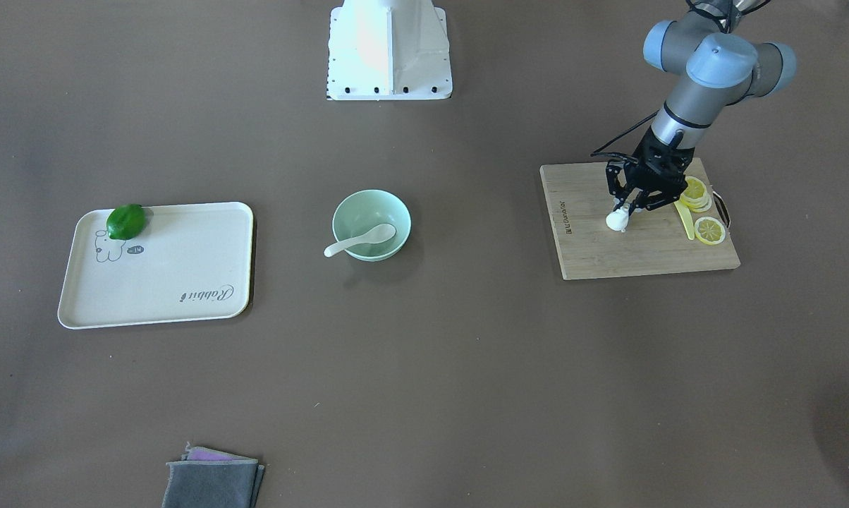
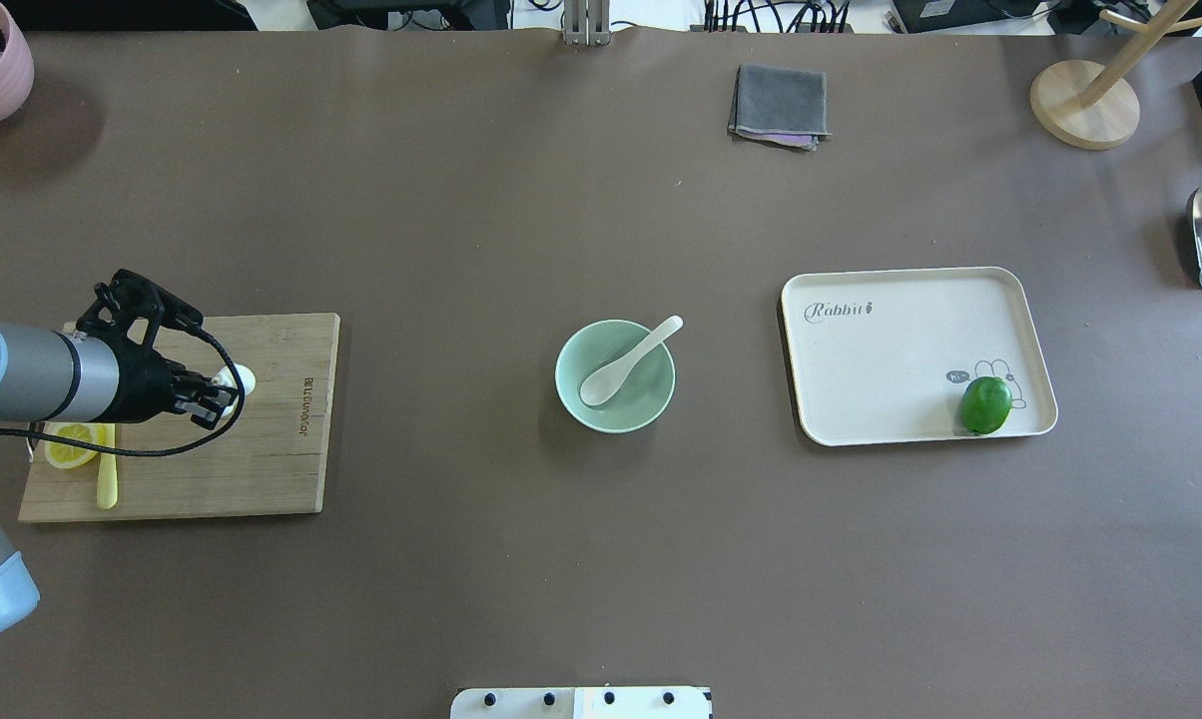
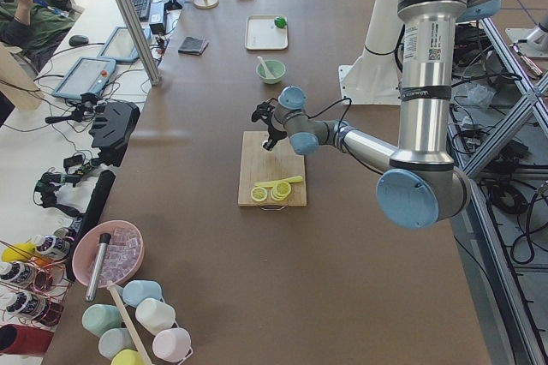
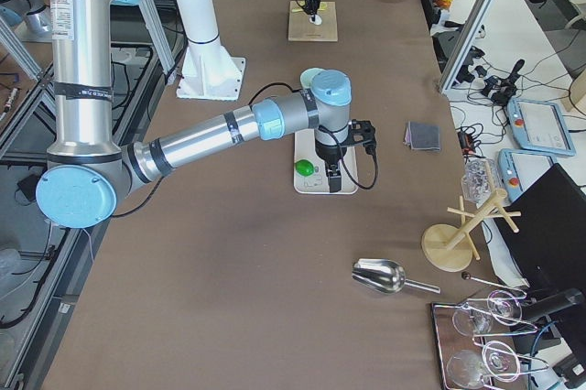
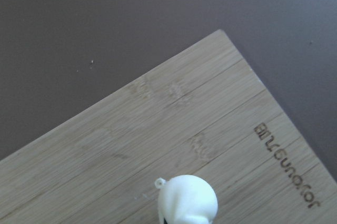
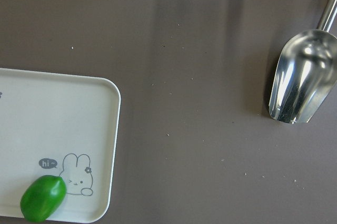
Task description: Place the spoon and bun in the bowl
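We see the white shiny soup spoon [image 1: 361, 240] lying in the round pale green bowl [image 1: 368, 204], in the middle of the brown desk [image 1: 424, 367]. Its long way runs on a slant. In the front view the deep scoop sits inside the bowl. The short handle sticks out over the rim toward the lower left. In the overhead view the same spoon [image 2: 626, 361] points its handle to the upper right of the bowl [image 2: 646, 399].

The small white round bun [image 1: 616, 220] is at the right of the front view, over the flat wooden board [image 1: 643, 257]. The left claw [image 1: 627, 209] points down at it, with its fingers pulled in close on the bun. We cannot tell if the bun touches the board. From overhead the claw [image 2: 224, 392] hides most of the bun [image 2: 244, 377]. The left wrist view shows the bun [image 5: 187, 199] big at the bottom edge, with a tiny nub at its upper left. It also shows burnt letters on the board [image 5: 158, 113].

Yellow lemon slices [image 1: 709, 231] and a thin yellow stick [image 1: 685, 220] lie on the board just beside the claw.

The right claw [image 4: 333, 179] shows only in the right side view, so we cannot tell if it is open. Its wrist view shows a corner of the cream tray with a rabbit drawing [image 6: 68, 108]. A round green fruit [image 6: 43, 197] lies on the tray, and a shiny metal scoop [image 6: 303, 79] lies on the desk.
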### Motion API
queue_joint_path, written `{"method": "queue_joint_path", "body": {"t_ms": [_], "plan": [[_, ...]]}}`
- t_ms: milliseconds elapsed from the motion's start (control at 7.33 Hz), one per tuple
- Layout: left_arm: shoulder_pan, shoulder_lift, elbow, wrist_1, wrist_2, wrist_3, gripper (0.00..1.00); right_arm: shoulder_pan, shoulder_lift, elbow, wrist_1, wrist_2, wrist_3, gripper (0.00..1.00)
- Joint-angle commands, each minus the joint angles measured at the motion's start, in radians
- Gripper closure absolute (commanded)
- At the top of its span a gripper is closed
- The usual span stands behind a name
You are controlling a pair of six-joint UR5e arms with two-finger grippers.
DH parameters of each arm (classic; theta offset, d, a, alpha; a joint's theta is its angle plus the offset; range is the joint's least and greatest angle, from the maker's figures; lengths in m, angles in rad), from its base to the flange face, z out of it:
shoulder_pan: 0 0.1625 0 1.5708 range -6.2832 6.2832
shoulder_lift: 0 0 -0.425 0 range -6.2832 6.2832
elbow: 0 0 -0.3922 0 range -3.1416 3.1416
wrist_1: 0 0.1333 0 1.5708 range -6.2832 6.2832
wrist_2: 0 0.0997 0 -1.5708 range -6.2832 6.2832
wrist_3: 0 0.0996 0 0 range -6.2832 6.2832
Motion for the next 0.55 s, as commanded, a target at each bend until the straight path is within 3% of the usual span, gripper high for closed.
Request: {"method": "queue_joint_path", "body": {"t_ms": [0, 409], "plan": [[0.0, -0.092, -0.017, 0.002, -0.002, -0.021, 0.8, 0.0, -0.015, -0.002, 0.001, -0.002, -0.004, 0.0], [0.108, -0.363, 0.088, 0.006, 0.001, -0.237, 0.74, 0.027, -0.087, -0.005, 0.003, -0.006, -0.028, 0.0]]}}
